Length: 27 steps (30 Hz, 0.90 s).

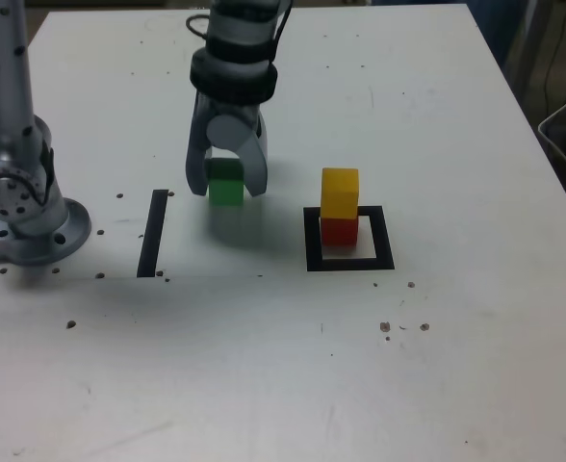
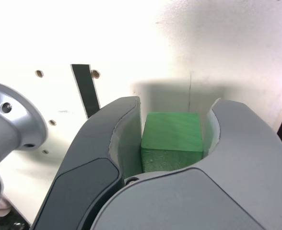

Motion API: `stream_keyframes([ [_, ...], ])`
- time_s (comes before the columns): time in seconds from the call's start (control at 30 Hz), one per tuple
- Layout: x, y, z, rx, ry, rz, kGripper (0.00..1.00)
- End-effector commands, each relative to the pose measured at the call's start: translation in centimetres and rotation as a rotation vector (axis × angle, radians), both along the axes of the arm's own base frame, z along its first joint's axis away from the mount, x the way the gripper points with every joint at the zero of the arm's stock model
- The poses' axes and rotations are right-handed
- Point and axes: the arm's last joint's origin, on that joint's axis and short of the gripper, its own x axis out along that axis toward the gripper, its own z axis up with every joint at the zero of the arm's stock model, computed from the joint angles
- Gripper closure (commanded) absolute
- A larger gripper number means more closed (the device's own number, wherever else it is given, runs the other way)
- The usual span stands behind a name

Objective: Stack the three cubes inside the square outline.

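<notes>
The green cube (image 1: 225,184) sits left of the square outline in the exterior view, and my gripper (image 1: 226,190) points straight down over it. In the wrist view both fingers press against opposite sides of the green cube (image 2: 172,139), so the gripper (image 2: 174,109) is shut on it. Whether the cube still touches the table I cannot tell. The yellow cube (image 1: 340,192) stands on the red cube (image 1: 338,231), which rests inside the black square outline (image 1: 314,243), towards its back edge.
A straight black tape strip (image 1: 153,233) lies to the exterior view's left of the green cube and also shows in the wrist view (image 2: 86,88). The arm's grey base (image 1: 23,217) stands at the table's left edge. Small screw holes dot the white table (image 1: 264,366).
</notes>
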Motion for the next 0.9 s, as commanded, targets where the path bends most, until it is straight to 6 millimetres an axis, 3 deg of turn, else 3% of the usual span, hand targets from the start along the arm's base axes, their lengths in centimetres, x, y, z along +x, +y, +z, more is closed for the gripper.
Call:
stream_keyframes([
  [0.0,0.0,0.0,1.1,0.003,-0.023,-0.008,0.86],
  [0.3,0.7,0.1,8.4,0.015,-0.164,-0.031,0.88],
  [0.43,1.5,-0.1,10.7,0.025,-0.187,-0.039,0.88],
  [0.67,3.9,-1.1,12.1,0.029,-0.182,-0.046,0.88],
  [0.87,6.1,-2.1,11.7,0.035,-0.159,-0.034,0.87],
])
